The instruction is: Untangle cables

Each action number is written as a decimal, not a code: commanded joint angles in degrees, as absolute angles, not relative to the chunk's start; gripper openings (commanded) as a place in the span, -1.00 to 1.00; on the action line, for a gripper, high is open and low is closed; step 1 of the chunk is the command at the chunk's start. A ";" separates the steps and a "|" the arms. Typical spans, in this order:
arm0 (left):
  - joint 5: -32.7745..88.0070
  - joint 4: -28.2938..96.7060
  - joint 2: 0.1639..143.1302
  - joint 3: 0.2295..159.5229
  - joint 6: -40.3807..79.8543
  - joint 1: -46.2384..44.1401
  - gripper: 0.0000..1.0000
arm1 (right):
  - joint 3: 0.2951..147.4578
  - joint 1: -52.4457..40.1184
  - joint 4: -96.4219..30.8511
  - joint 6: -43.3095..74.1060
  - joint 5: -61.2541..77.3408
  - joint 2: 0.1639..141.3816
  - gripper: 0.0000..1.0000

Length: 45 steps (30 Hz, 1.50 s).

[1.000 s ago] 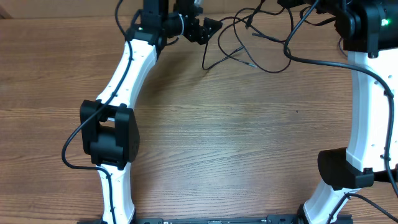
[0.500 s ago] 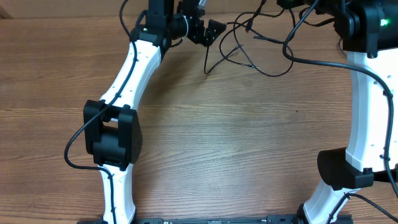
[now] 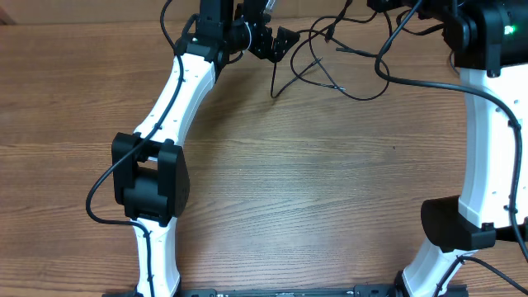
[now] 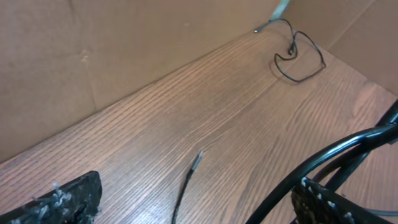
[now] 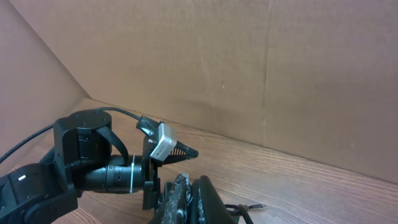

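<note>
Table [image 3: 313, 190] matt wood grain; cables [image 3: 318, 73] smooth black; backdrop [image 5: 267, 74] matt cardboard.

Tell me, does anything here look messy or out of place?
Only the cables: thin black cords hang in loose, crossing loops above the far part of the table, and one small loop lies by the cardboard wall. Nothing looks spilled or broken.

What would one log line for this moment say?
left pincer: open, nothing gripped | right pincer: shut | cables: tangled, not yet separated

cables [image 3: 330, 58] run off the overhead view's top edge, ends unseen. right gripper [image 5: 188, 198] cropped at wrist view's bottom; whether it pinches a cable, unclear.
</note>
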<state>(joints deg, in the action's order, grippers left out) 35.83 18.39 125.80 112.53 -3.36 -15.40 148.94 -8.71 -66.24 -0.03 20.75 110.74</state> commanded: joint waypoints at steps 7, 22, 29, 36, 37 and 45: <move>34.06 15.11 129.23 112.09 -4.29 -18.09 0.42 | 150.12 -8.99 -66.35 -0.43 20.62 108.44 -0.92; 29.30 26.81 123.74 117.89 -1.76 -11.79 -0.92 | 150.08 -5.76 -68.36 -0.16 11.22 108.44 -0.92; 28.14 45.91 116.09 120.99 -4.93 4.84 -0.91 | 150.08 9.80 -68.25 3.05 17.26 108.47 -0.92; 31.40 54.35 113.82 120.99 -5.61 16.16 -0.91 | 150.08 21.26 -70.67 3.05 17.26 108.44 -0.92; 33.08 54.61 113.75 120.99 -5.61 17.15 -0.92 | 150.08 21.56 -71.26 3.01 17.23 108.47 -0.92; 36.45 53.63 113.75 120.99 -5.63 16.78 -0.92 | 150.08 18.17 -72.77 2.76 15.68 108.86 -0.92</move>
